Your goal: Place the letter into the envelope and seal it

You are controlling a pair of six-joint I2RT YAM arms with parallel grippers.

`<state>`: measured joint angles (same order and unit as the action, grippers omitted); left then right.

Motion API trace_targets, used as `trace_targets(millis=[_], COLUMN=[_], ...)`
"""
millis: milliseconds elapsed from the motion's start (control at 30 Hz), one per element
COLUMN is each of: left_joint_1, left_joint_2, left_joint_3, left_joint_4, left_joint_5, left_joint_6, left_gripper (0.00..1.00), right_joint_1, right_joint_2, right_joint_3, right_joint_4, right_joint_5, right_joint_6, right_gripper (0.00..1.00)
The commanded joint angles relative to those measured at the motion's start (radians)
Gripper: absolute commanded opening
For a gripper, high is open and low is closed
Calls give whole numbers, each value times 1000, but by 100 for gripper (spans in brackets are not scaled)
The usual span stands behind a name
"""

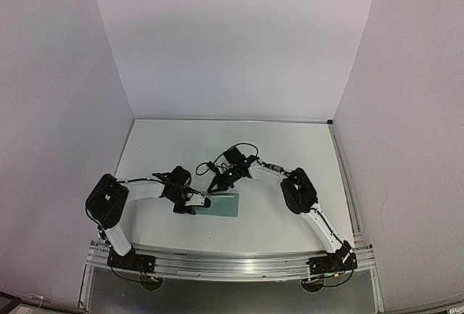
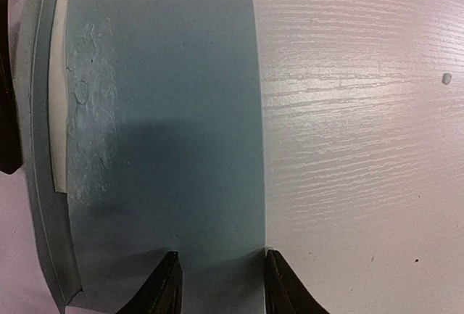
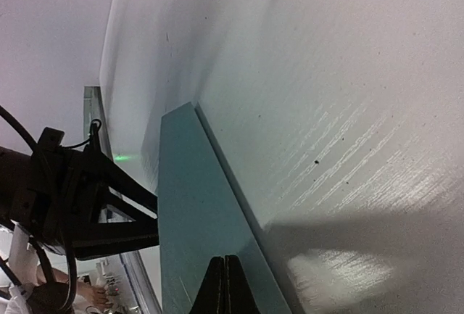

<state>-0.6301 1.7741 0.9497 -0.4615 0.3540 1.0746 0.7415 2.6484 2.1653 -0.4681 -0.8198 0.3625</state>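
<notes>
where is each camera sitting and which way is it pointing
top external: above and behind the bases, looking down on the table; the left arm and right arm show whole, meeting at the envelope.
left wrist: on the left arm, looking down on the envelope and a cream strip of the letter; the left gripper, fingers parted, shows at the bottom.
right wrist: on the right arm, looking low along the envelope; the right gripper, fingers together, and the left arm show.
shared: all three see the envelope.
</notes>
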Motion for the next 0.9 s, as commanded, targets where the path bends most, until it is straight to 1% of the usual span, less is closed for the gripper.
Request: trace_targets(millis=[0, 100, 267, 400, 533, 733, 867], left_joint_1=[-3, -7, -14, -17, -17, -17, -17], left_joint_2=[40, 40, 36, 36, 38, 38, 38], left_joint_3=[-17, -18, -24, -19, -20, -23, -20], left_joint_4=[28, 36, 41, 41, 46, 54, 57], left_joint_5=[-103, -112, -118, -122, -126, -129, -131], left_joint_6=[-39, -63, -92, -111, -112, -127, -137], left_gripper=[37, 37, 36, 36, 36, 35, 35], right_joint_1=[0, 16, 37, 66, 70, 78, 78], right_joint_2=[-158, -191, -203, -220, -205, -202, -170], right_joint_3=[-48, -108, -180, -184, -182, -238, -271], right_joint_4=[14, 12, 13, 15, 16, 16, 19], right_joint_5=[188, 269, 267, 289, 286, 312, 327], right_joint_6=[-59, -78, -61, -60, -32, 7, 36], right_gripper=[0, 0, 0, 0, 0, 0, 0])
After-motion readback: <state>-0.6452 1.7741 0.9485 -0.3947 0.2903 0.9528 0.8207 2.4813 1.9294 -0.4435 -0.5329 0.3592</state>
